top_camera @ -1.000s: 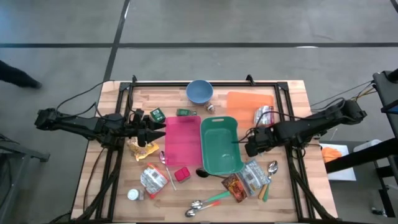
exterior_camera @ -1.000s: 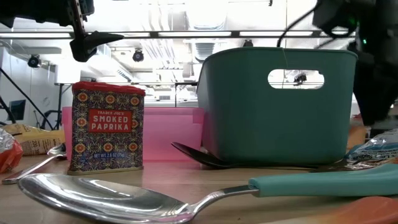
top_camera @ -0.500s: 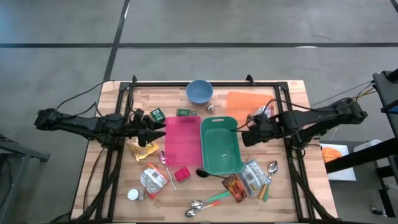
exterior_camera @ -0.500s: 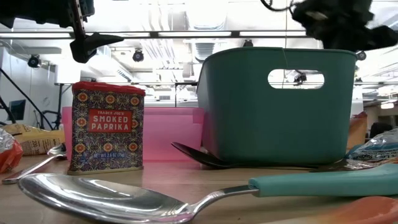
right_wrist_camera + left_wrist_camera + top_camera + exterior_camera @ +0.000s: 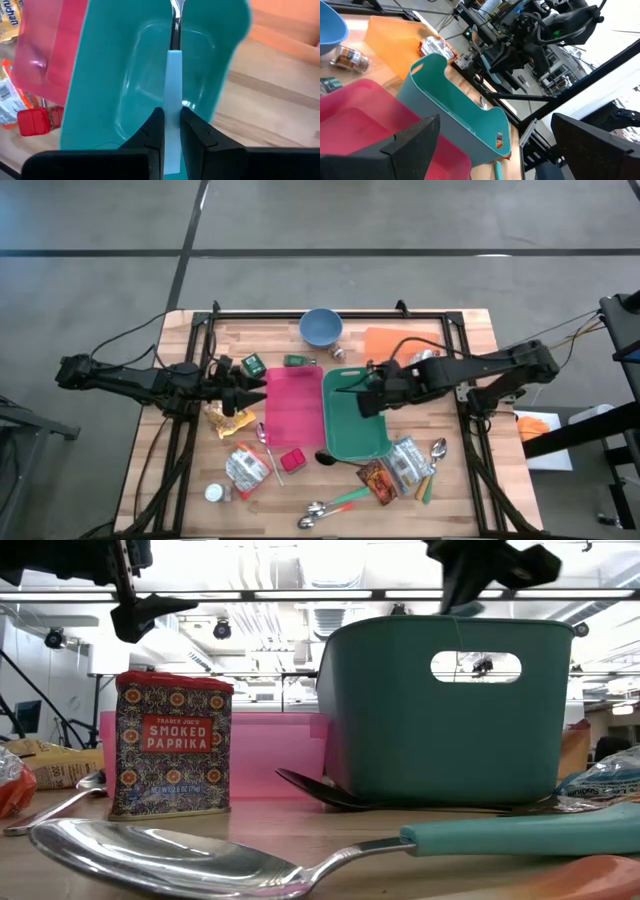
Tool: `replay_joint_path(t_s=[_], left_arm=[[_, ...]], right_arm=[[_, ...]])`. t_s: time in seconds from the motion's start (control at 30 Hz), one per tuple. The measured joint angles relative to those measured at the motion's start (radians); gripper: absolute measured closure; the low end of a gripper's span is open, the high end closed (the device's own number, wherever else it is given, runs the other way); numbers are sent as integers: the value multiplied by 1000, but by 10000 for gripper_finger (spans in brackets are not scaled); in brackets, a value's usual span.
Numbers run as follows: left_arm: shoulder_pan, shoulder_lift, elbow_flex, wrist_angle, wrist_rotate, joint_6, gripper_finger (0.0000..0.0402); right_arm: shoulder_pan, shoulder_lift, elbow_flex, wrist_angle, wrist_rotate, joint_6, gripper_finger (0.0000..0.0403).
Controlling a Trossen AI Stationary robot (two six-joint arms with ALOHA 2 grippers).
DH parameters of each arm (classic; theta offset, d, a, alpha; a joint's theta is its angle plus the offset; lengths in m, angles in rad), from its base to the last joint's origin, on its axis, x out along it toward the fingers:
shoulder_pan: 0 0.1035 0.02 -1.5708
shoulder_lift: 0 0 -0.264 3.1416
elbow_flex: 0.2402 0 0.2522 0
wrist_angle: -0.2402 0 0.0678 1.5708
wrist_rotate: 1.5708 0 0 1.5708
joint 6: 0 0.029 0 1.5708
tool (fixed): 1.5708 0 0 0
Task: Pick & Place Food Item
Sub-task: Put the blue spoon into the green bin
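The right gripper (image 5: 171, 131) hung over the teal bin (image 5: 354, 413), its 2 fingers (image 5: 153, 127) pinched on the pale blue handle of a utensil (image 5: 173, 75) whose metal end pointed on across the bin's hollow. The left gripper (image 5: 240, 388) waited at the pink bin's (image 5: 292, 403) left edge with its fingers spread wide and nothing between them, above a yellow snack bag (image 5: 229, 418). In the low view a red-lidded tin (image 5: 172, 744) read "TRADER JOE'S SMOKED PAPRIKA", standing beside the teal bin with a large spoon (image 5: 170, 858) lying in front of it.
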Motion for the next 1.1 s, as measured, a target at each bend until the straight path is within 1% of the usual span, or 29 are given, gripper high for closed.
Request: replay_joint_path(t_s=[0.2,0.3,0.43,0.57,0.8,1.1], left_arm=[[0,-1,0,-7,41,0,16],[0,-1,0,-7,65,4,16],[0,-1,0,-7,101,15,16],[0,-1,0,-7,115,15,16],[0,-1,0,-4,137,15,16],[0,0,0,-3,158,14,16]], right_arm=[[0,84,51,-7,-39,-9,374],[0,114,52,-6,-60,0,374],[0,161,51,1,-61,2,374],[-1,205,51,10,-68,1,374],[-3,280,48,18,-114,-27,374],[-5,371,47,36,-137,-118,374]])
